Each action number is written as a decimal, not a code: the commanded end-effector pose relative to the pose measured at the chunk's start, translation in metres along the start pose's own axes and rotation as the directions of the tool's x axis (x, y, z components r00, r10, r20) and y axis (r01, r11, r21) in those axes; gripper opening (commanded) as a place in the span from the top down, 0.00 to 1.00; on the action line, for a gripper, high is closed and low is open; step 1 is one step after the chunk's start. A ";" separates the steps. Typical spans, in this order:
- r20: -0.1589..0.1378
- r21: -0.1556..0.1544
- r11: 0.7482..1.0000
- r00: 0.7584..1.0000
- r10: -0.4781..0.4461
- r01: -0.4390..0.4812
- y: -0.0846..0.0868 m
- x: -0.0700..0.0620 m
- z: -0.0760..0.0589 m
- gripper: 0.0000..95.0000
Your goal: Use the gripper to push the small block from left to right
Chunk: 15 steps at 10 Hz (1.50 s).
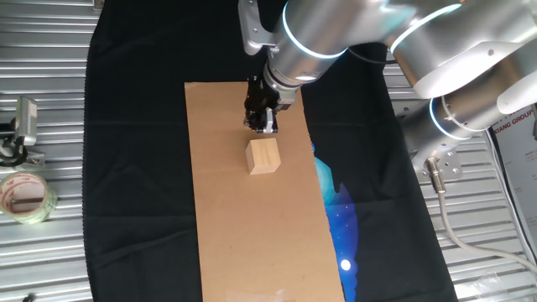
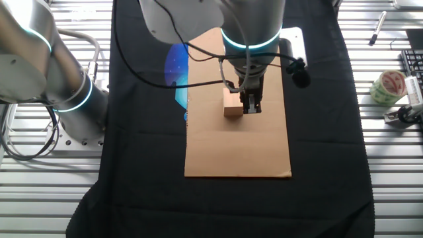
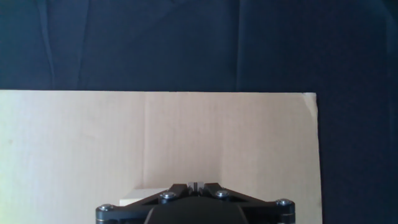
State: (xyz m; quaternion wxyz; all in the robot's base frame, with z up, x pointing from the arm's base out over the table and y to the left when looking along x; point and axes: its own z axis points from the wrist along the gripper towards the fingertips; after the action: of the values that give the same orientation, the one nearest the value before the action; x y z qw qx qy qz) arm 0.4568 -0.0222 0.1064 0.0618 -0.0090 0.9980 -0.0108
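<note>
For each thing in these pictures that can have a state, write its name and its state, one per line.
gripper: fingers closed together, tip down by the block
small block: flat on the cardboard, not gripped
cardboard sheet: lying flat on the black cloth
tape roll: lying on its side on the metal table

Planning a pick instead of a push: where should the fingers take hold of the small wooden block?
Judging by its plain flat faces, grip the small block across two opposite side faces, coming straight down; it lies flat on the cardboard sheet, beside the gripper.
</note>
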 end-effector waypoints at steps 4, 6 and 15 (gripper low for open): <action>0.035 0.022 1.000 0.999 0.009 -0.010 -0.006 0.006 0.010 1.00; 0.033 0.033 0.999 0.999 0.014 -0.015 -0.006 0.007 0.011 1.00; -0.094 0.022 1.000 0.996 -0.004 0.006 -0.004 0.012 0.014 1.00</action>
State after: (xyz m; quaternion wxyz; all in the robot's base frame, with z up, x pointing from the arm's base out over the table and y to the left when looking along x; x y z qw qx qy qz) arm 0.4476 -0.0272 0.0895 0.0164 -0.0098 0.9996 -0.0230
